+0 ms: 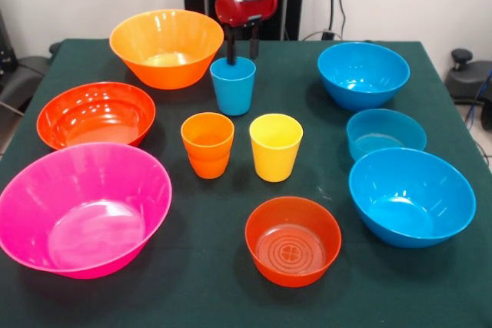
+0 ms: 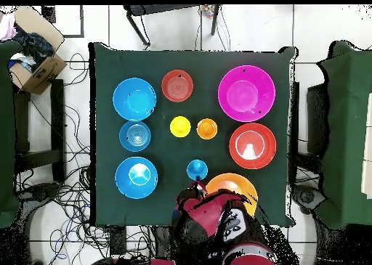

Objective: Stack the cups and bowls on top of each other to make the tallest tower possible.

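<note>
A: Where's the gripper [image 1: 241,50]?

B: Just behind the blue cup [image 1: 233,84], fingers parted, one at the cup's far rim, holding nothing.

A: And the other cups?

B: Orange cup [image 1: 207,144] (stepped base) and yellow cup [image 1: 275,146] stand upright side by side mid-table. The big orange bowl [image 1: 167,46] sits empty, just beside the blue cup; nothing is stacked.

No readable text, labels or numbers.
</note>
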